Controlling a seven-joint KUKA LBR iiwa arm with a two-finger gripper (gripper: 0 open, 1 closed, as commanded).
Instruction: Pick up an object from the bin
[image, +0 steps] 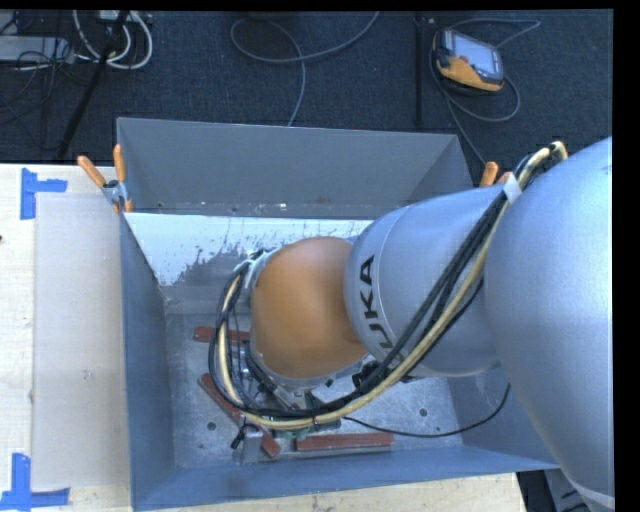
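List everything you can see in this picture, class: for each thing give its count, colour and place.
bin: one, grey metal, middle of the view.
strips: about four showing, reddish brown, flat on the bin floor, left of and in front of the arm; more may lie hidden under it.
device: one, orange and black, on the dark floor beyond the bin, upper right.
loose cables: several, dark and white, on that floor along the top.
arm: one, silver-grey, reaching in from the right.
cover: one, orange, on the wrist over the bin's middle.
arm cables: one bundle, black and yellow, looped round the cover.
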